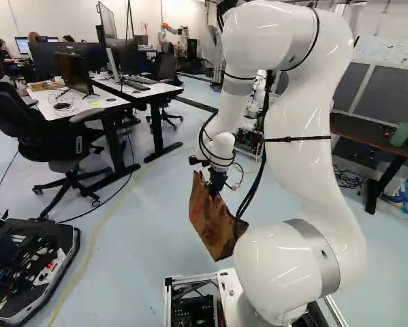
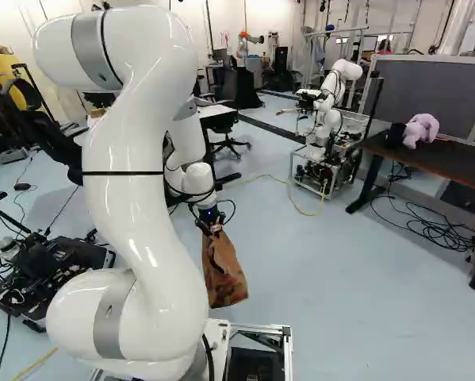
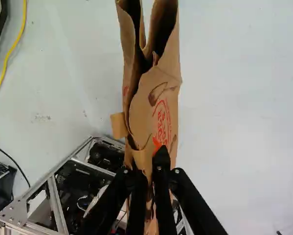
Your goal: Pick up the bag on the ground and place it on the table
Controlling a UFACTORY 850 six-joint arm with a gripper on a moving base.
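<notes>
Bag: the brown paper bag with red print [image 2: 224, 274] hangs off the floor [image 2: 356, 294], just ahead of the silver metal frame [image 2: 257, 328] of the base. It is not on the bench. Its open mouth shows ahead of the fingers in the wrist view (the paper is creased, with dark marks near the print).

Gripper: the black gripper [image 2: 214, 230] has its fingers close together, with the bag's paper edge pinched between them.

Bench: the long, dark-topped bench [image 2: 463, 168] stands at the right of both base views, well apart from the bag. It carries a purple plush toy [image 2: 421, 130] and a green cup [image 1: 401, 134].

Obstacles: a loose bundle of black cables [image 2: 439, 230] lies on the floor along the near side of the bench. Another robot [image 2: 330, 119], white and mounted on a metal frame, stands near the bench's far end. A yellow cable [image 1: 91, 252] runs over the floor on the left.

Surroundings: at the left of the left base view are white-topped desks [image 1: 112, 102] with monitors, a black office chair [image 1: 71, 146] beside them, and a low black platform [image 1: 76, 246] loaded with small parts.
</notes>
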